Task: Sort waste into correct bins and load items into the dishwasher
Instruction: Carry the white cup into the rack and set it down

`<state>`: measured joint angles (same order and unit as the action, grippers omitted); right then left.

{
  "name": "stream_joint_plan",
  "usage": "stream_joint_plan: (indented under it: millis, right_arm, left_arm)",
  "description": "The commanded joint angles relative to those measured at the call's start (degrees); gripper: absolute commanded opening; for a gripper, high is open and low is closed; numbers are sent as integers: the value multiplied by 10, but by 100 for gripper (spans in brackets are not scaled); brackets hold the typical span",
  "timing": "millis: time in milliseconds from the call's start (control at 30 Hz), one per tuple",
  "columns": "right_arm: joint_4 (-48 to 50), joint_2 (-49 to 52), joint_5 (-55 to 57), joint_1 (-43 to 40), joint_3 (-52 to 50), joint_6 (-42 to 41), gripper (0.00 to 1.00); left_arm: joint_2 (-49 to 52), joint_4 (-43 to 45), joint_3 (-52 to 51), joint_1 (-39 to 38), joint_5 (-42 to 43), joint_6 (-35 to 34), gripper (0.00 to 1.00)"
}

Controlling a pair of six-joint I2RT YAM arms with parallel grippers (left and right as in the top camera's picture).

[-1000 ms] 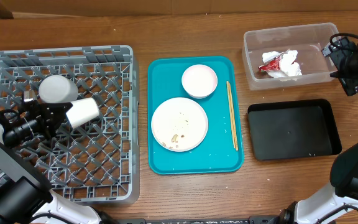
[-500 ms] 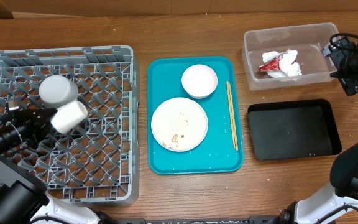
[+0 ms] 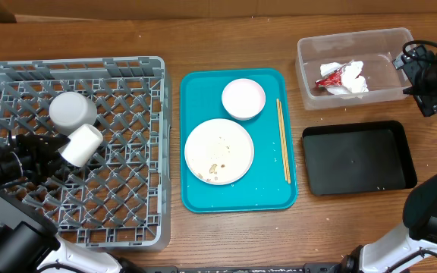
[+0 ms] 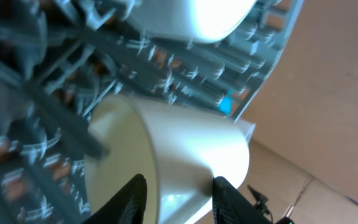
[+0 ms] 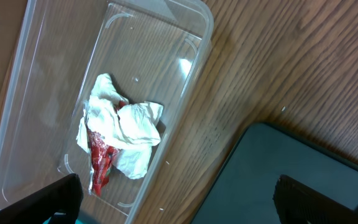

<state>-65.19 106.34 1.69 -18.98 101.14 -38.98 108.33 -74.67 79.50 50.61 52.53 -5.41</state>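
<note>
Left wrist shows cup [image 4: 191, 146] between hand's [image 4: 178, 196] parted fingers [image 4: 133, 194].

No legible writing in any view

No word, number, label or brand mark could be read on anything in the three views. The red wrapper [image 5: 99, 163], which lay crumpled against the white napkin [image 5: 132, 134] in the clear tub [image 5: 185, 37], showed only red and silvery folds, and any print on it was too small and creased to make out. The left wrist view was too blurred for fine marks to be read.
</note>
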Motion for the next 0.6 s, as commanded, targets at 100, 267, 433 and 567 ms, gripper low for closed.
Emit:
stream_joint_plan:
  millis: [100, 267, 433, 567]
  right_arm:
    - [3, -6, 1, 3, 1, -1, 100]
    - [3, -6, 1, 3, 1, -1, 100]
    - [3, -6, 1, 3, 1, -1, 100]
    - [3, -6, 1, 3, 1, -1, 100]
  left_arm:
    - [2, -69, 106, -7, -132, 5, 41]
    - [2, -105, 161, -7, -200, -15, 44]
    - [2, -141, 200, -7, -193, -15, 44]
    - [1, -179, 240, -12, -177, 4, 38]
